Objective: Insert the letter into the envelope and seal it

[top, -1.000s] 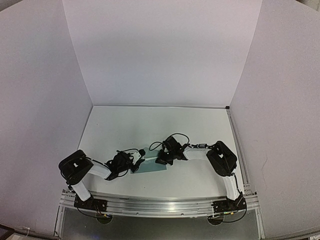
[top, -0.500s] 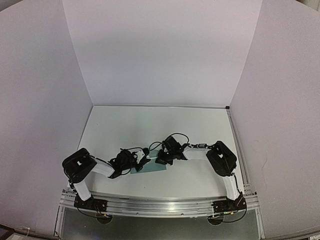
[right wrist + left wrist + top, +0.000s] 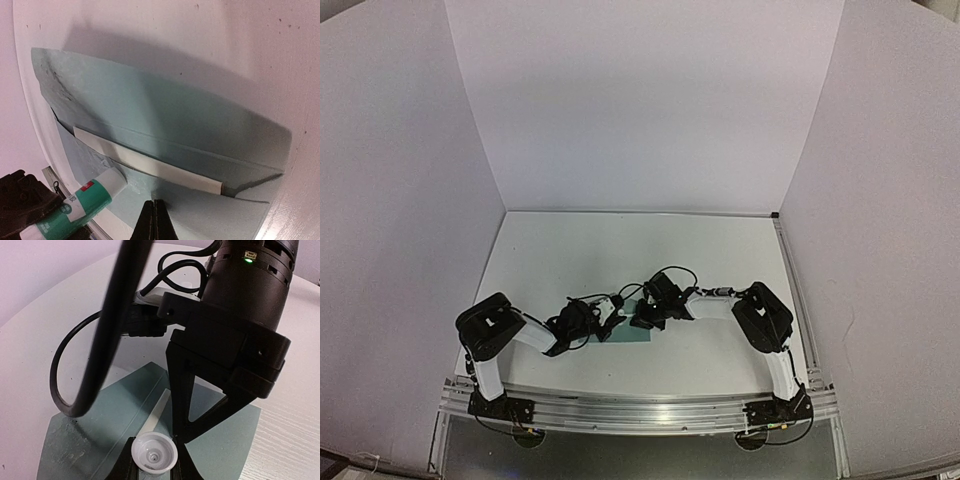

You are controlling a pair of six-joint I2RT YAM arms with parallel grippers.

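Tube (image 3: 154,455) clamped in left claw (image 3: 154,469), right claw (image 3: 153,220) closed, holding nothing, wrist views only

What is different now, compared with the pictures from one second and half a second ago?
The left gripper, closed on the glue stick, moved to the right over the envelope, closer to the right gripper. Nothing was picked up or released. The right gripper stayed shut in the same place over the envelope, and the envelope shifted slightly.
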